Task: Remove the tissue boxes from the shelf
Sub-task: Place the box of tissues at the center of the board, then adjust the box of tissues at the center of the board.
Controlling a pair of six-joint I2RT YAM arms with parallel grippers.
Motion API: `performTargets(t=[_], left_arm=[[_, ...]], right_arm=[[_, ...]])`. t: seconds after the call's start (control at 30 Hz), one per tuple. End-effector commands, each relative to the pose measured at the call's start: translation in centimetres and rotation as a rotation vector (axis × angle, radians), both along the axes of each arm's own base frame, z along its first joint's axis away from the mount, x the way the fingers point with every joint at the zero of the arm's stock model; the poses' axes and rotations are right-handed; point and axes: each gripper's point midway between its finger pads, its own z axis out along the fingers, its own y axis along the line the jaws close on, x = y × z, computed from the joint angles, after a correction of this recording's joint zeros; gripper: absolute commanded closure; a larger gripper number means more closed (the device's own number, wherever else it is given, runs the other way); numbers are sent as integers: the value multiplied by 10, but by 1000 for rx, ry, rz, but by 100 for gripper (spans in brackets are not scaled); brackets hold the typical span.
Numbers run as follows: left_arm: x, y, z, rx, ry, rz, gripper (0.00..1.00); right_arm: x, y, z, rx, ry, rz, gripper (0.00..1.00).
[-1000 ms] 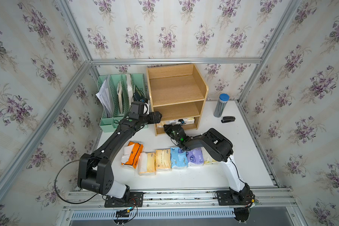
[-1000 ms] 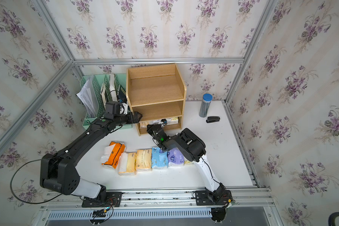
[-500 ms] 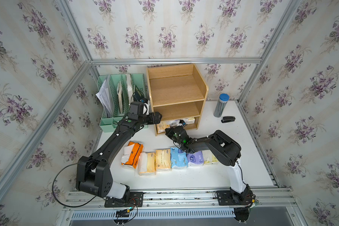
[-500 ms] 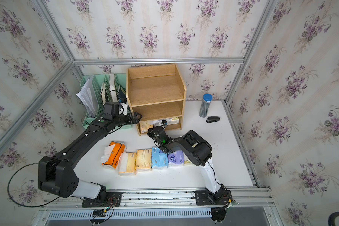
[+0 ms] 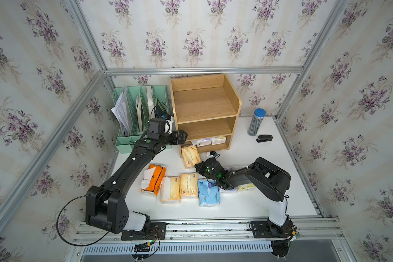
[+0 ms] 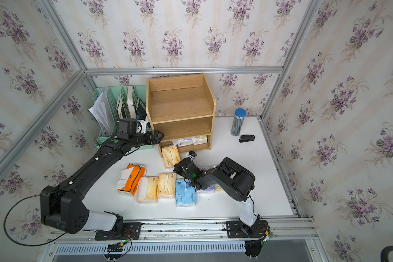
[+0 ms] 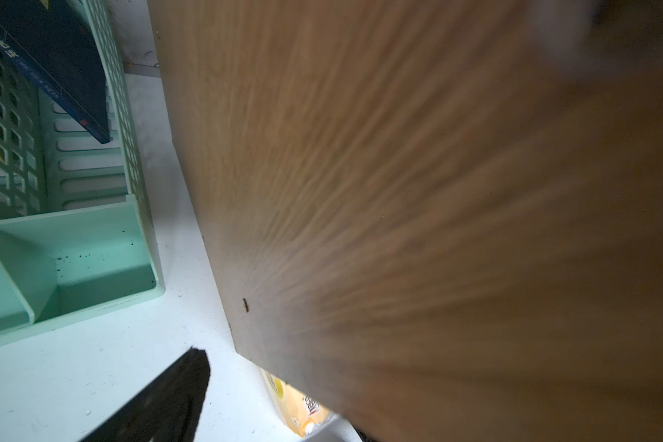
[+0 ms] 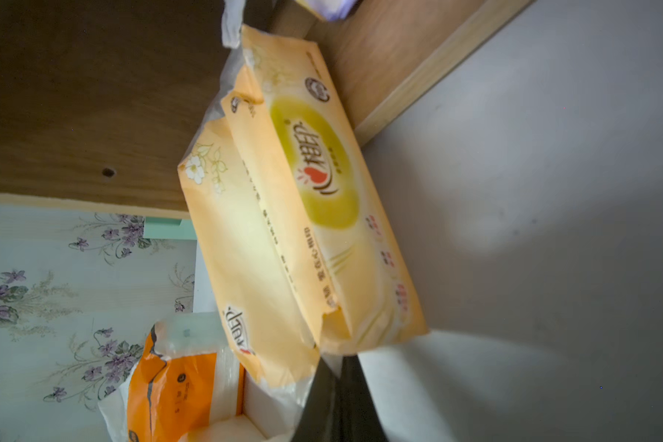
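Pull-out step: the right gripper [image 5: 198,166] pinches shut the near end of the cream-yellow plastic-wrapped tissue pack [image 5: 190,156], which lies mostly out of the light-brown wooden shelf [image 5: 234,106] at the left of its bottom tier; next it needs dragging nearer, clear of the shelf, while the left gripper [image 5: 183,137] hangs wide open.

The cream-yellow tissue pack [image 8: 303,199] in the right wrist view carries the brand 心相印 with a red heart on a yellow-green oval, and a line of small Chinese print along its edge, too small to read. The orange pack [image 8: 169,386] has only a tiny dark logo, not readable, and the dark blue book [image 7: 62,69] in the left wrist view shows pale Chinese characters, too blurred to tell
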Motion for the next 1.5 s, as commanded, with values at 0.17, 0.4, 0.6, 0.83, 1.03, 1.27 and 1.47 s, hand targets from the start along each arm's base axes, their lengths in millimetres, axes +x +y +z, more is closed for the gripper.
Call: performTargets(t=[0.17,0.4,0.6,0.83,1.03,1.27,1.47], left_arm=[[-5,1,13,-15,-26,7,1],[-7,1,19,-22,-37,12,1],[-12,0,26,-27,-47,11,1],[-25,1,26,-22,-39,5,1],[-33,2,20,-17,-36,15,1],[-29,1,16,-13,-27,17,1],[-20,-4,10,-12,-14,13,1]], right_arm=[[-25,-7,5,-83,-8,33,99],[-22,-30,37,-248,-79,16,84],[-31,-51,62,-338,-123,36,63],[-60,-80,66,-442,-136,94,56],[-37,-82,81,-478,-204,74,57],[19,-39,80,-447,-226,162,57],[29,3,44,-413,-170,295,58]])
